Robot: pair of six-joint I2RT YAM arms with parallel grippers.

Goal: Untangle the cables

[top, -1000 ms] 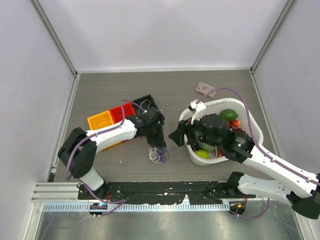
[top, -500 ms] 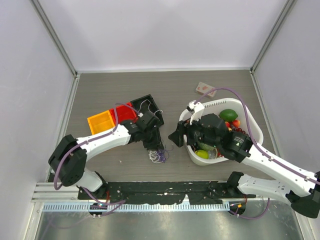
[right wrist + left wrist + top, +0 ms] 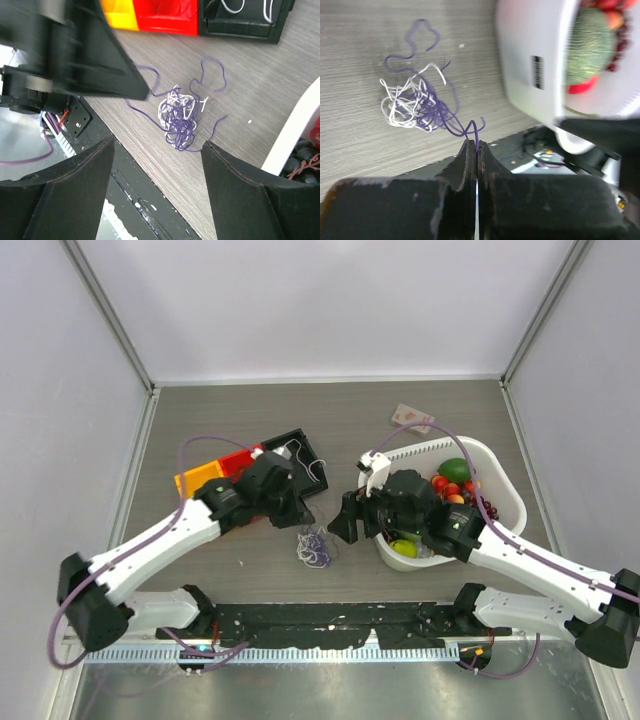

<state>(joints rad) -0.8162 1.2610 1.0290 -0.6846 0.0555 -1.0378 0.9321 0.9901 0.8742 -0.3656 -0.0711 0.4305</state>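
Left gripper (image 3: 477, 159): clamps flat on one purple strand of the cables (image 3: 415, 102), jaws with no gap between them. Sits up-left of the tangle now, drawn back from on top of the heap a second ago, elbow swung far out to the left. Right gripper (image 3: 156, 145): gapes wide, holds nothing, hangs just right of the tangle, slightly nearer the front edge than before.

Between the two, on the wood-grain table (image 3: 220, 410): one tangle, two colours counted, purple and white, in much the same spot as earlier.

Shows the pinch itself only in the left wrist view; hides it under the wrist in the top view. Shows loose purple loops spread round a white core in the right wrist view.

Further right: one white basket (image 3: 500, 478) with a green fruit (image 3: 456, 469), red pieces, and dark grapes (image 3: 300, 150).

Further back, left: three bins in a row, yellow bin (image 3: 195, 481), red bin (image 3: 235, 462), black bin (image 3: 305, 443), the last holding a white cord (image 3: 235, 7).

Farthest: one pink card (image 3: 411, 418).
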